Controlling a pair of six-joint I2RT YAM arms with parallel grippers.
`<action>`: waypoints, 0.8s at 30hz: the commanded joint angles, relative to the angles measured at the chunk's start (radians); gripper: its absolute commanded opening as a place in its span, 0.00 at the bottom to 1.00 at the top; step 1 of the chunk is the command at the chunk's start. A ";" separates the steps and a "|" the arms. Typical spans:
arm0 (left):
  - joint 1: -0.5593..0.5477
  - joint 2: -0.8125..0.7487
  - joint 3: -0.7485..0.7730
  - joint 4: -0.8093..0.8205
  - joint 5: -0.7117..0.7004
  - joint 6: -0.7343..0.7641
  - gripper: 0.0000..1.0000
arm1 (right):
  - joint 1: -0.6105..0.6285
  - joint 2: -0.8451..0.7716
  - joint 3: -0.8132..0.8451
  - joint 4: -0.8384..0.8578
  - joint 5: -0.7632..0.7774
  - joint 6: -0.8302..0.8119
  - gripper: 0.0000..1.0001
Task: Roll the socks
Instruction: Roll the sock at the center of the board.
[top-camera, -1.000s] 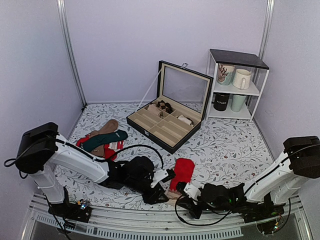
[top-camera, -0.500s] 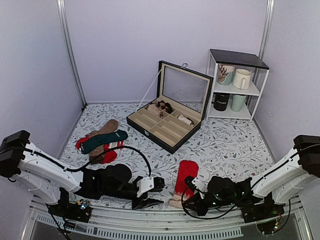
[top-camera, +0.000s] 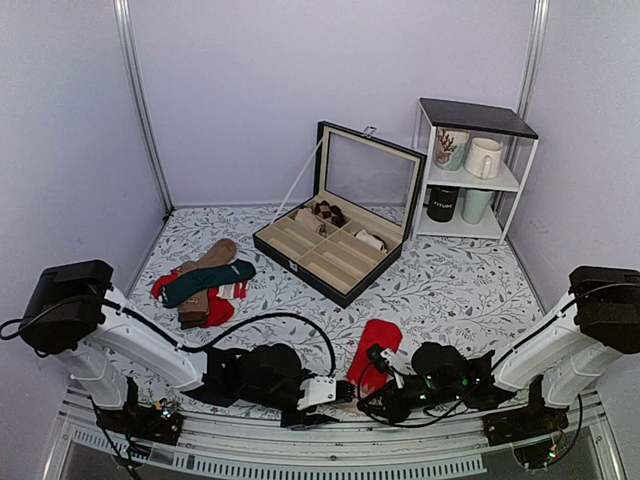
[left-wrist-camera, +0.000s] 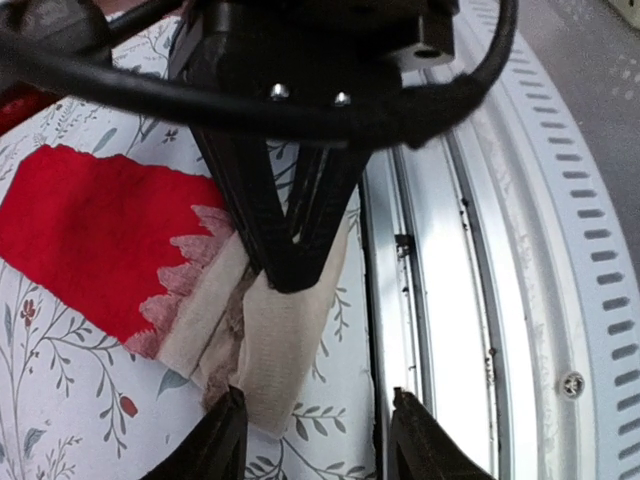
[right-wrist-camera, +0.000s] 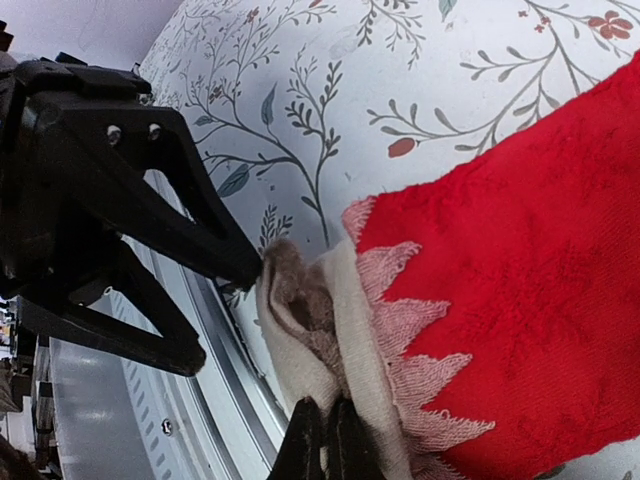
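The red fuzzy sock pair (top-camera: 375, 345) lies near the table's front edge with its beige cuff (right-wrist-camera: 310, 340) toward the rail. My right gripper (right-wrist-camera: 325, 445) is shut on the cuff's edge and pinches it into a fold; it also shows in the top view (top-camera: 368, 392). In the left wrist view the sock (left-wrist-camera: 90, 240) lies flat and the right gripper's black fingers pinch the cuff (left-wrist-camera: 275, 345). My left gripper (left-wrist-camera: 320, 445) is open just in front of the cuff, one finger on each side of its tip, not touching it. It also shows in the top view (top-camera: 338, 393).
A metal rail (left-wrist-camera: 470, 300) runs along the table's front edge right beside the cuff. A pile of green, brown and striped socks (top-camera: 205, 285) lies at the left. An open black divided box (top-camera: 335, 240) stands mid-table, and a shelf with mugs (top-camera: 470, 170) stands at the back right.
My left arm has moved slightly toward the rail by the cuff. My right gripper has barely shifted, and the sock lies much as before.
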 joint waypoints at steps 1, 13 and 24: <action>-0.014 0.041 0.037 0.025 -0.017 0.035 0.50 | -0.007 0.060 -0.061 -0.239 -0.023 0.006 0.00; -0.015 0.119 0.065 0.014 -0.065 0.037 0.51 | -0.023 0.095 -0.071 -0.213 -0.078 -0.009 0.00; -0.016 0.177 0.130 -0.112 -0.049 -0.005 0.00 | -0.045 0.081 -0.068 -0.205 -0.116 -0.024 0.03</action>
